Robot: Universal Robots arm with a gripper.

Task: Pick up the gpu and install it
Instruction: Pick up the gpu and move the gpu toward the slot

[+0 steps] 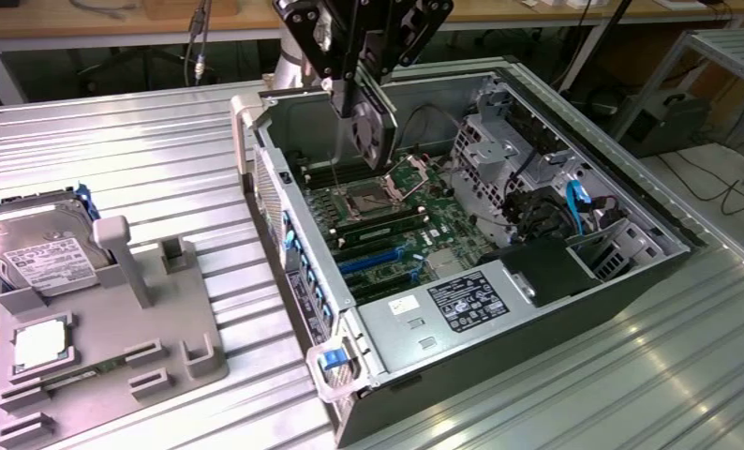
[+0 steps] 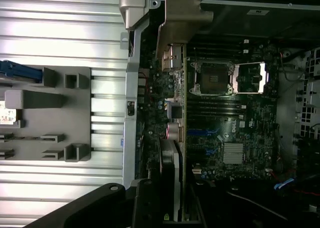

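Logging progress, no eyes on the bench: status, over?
Claw shut on gpu. It hangs upright over open case, not seated. Nothing seen between it and motherboard.

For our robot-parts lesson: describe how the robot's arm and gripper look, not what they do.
The matte black gripper is built of flat angular link bars joined at round pivot pins, narrowing to slim black fingers. Behind it, the arm is a smooth pale grey tube. No markings can be read.
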